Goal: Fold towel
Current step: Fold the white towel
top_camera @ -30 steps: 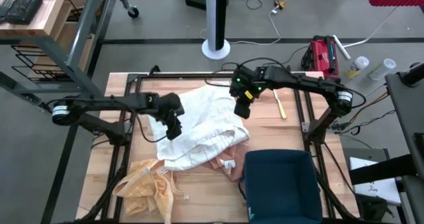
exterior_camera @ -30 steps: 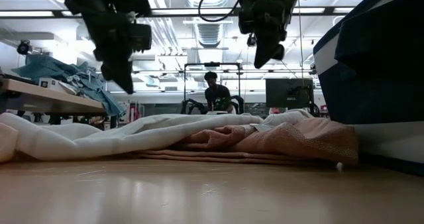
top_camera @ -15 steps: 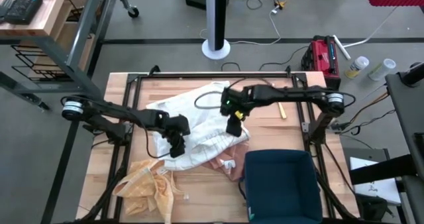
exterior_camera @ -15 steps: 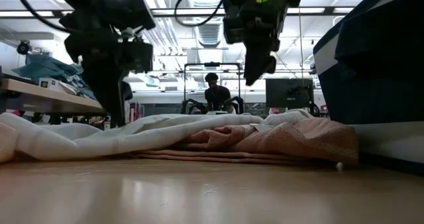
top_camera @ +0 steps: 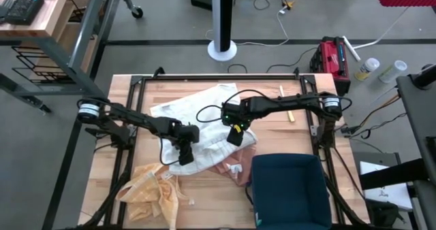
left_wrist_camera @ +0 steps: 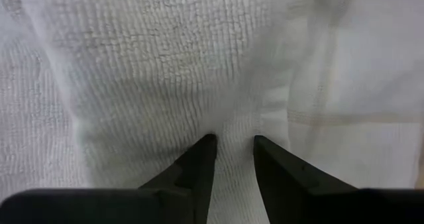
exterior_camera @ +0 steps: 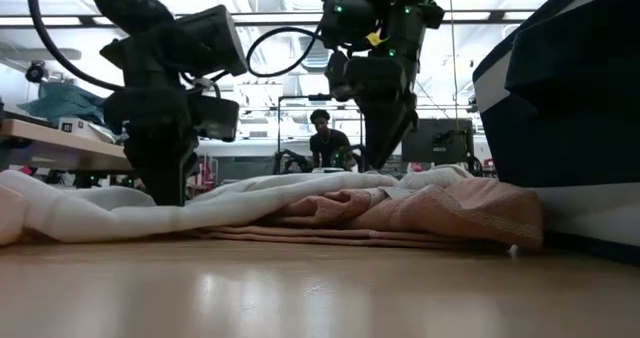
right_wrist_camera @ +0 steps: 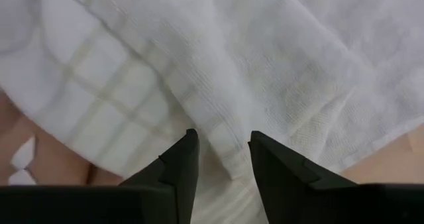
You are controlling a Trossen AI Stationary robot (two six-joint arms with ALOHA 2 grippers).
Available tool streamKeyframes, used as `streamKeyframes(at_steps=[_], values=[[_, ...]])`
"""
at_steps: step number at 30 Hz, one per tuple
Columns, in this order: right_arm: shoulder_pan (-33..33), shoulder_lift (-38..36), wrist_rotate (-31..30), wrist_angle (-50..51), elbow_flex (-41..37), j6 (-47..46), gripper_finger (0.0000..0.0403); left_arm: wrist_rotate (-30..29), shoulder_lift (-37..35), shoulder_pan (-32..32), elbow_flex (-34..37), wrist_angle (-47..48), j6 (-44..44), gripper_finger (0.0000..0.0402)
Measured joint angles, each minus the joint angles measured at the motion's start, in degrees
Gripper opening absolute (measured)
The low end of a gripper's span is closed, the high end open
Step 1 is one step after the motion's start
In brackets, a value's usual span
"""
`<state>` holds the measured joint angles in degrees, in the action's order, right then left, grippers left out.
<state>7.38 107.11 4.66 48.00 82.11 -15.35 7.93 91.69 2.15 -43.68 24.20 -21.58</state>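
Wrist views show what the high view hides: my left end effector (left_wrist_camera: 233, 144) and right end effector (right_wrist_camera: 222, 139) are spread, a ridge of white towel (top_camera: 204, 131) between the fingers.

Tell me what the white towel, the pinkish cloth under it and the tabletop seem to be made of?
White towel: soft woven cotton by its look, matte, with a fine ribbed or looped texture and faint woven stripes.
Pinkish cloth: also a soft fabric, matte and crumpled; the weave is too far off to tell.
Tabletop: light wood planks with visible grain and a slight sheen, probably sealed.
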Motion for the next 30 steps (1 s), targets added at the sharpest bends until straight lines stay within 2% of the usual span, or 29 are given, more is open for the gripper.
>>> streamKeyframes(at_steps=[11,18,24,30], values=[[-2.6,0.0,0.2,-0.3,0.0,2.1,0.0117,-2.7,-0.9,0.2,0.3,-4.4,2.4,0.0104],[-4.0,0.0,-7.7,-0.4,0.0,5.5,0.0123,-2.9,-0.9,0.2,0.3,-4.3,5.0,0.0091],[-4.2,0.0,-7.7,-0.6,-1.0,6.4,0.0112,-3.0,-0.9,0.2,0.3,-4.3,5.0,0.0077],[-4.3,0.0,-7.8,-1.8,-3.9,7.5,0.0107,-3.0,-1.0,0.2,0.3,-4.4,5.0,0.0085]])
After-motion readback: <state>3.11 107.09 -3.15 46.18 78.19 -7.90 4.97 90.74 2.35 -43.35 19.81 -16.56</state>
